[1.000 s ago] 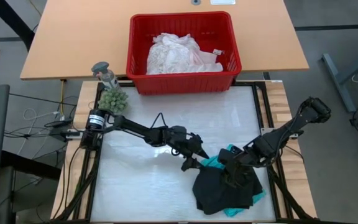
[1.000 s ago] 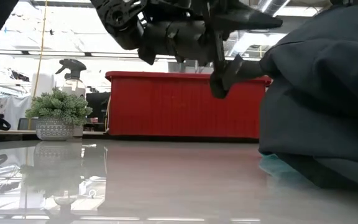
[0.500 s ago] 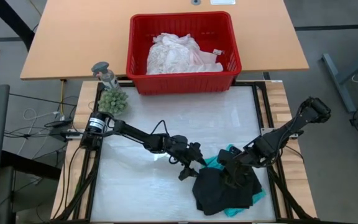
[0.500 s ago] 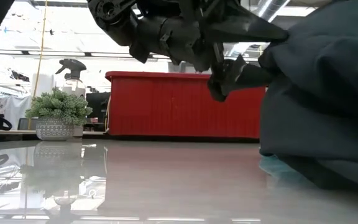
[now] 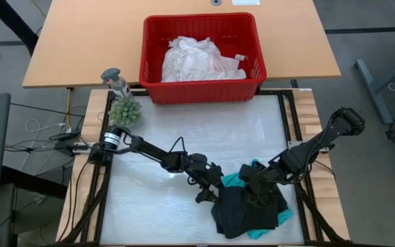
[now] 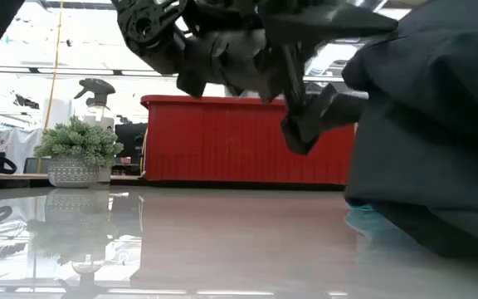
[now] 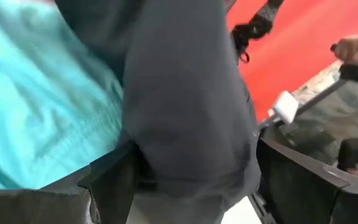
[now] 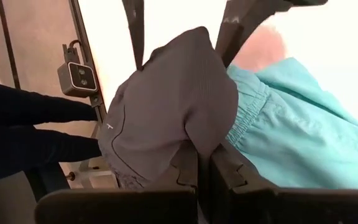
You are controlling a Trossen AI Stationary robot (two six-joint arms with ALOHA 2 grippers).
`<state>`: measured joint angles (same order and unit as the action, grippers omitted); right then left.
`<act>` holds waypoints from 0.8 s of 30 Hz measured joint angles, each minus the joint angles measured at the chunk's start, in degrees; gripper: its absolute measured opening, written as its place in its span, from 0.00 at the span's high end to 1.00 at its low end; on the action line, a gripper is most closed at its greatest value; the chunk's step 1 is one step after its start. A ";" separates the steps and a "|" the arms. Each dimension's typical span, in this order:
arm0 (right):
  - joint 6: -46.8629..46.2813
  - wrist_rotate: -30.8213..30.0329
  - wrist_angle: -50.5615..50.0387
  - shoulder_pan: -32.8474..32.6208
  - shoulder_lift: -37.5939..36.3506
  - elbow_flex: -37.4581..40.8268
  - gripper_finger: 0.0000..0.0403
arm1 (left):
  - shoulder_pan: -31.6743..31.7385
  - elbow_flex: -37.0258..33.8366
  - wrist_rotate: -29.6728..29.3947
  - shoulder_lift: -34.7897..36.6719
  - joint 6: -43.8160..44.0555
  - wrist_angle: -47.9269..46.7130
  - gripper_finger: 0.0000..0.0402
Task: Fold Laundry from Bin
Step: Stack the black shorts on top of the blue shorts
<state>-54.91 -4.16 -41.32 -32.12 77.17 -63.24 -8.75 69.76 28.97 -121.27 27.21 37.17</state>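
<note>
The left gripper (image 5: 207,191) stands with its jaws spread wide around a fold of the black garment (image 5: 242,213), at the left edge of the clothing pile near the table's front right. The right gripper (image 5: 256,194) is clamped on the same black garment from the pile's top. A teal garment (image 5: 236,178) lies under and beside the black one. The likely trouble: closing now, the left jaws may catch teal cloth too, so both garments lift together. The red bin (image 5: 201,92), with the white lacy top (image 5: 194,60) inside, sits at the table's far edge.
</note>
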 joint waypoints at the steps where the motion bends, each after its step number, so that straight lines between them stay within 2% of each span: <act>1: -0.05 -0.09 0.06 0.00 0.00 0.00 0.92 | -0.06 0.17 0.23 -0.42 1.93 0.29 0.24; 7: -0.10 -0.36 0.67 0.13 0.02 0.00 0.92 | -1.27 6.11 3.03 -5.67 11.42 0.95 0.24; 12: -0.14 -0.71 0.97 0.20 0.98 0.00 0.92 | -0.62 12.64 11.35 -9.34 19.00 0.68 0.34; 16: -0.41 -0.87 1.73 0.44 2.55 0.00 0.92 | -0.64 14.33 12.52 -10.17 22.59 0.63 0.52; 20: -1.52 -3.20 2.13 0.44 3.52 0.00 0.92 | -0.66 14.44 11.72 -10.17 23.67 1.54 0.79; 22: -1.64 -4.74 1.98 0.43 3.72 0.00 0.88 | -0.58 14.44 13.69 -10.16 25.21 1.24 0.93; 24: -1.91 -5.09 1.99 0.58 3.69 0.00 0.81 | -0.23 14.49 16.92 -10.05 26.77 -0.48 0.96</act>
<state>-56.82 -9.24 -39.33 -31.54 80.85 -63.24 -8.99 84.25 45.89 -131.32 53.97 36.69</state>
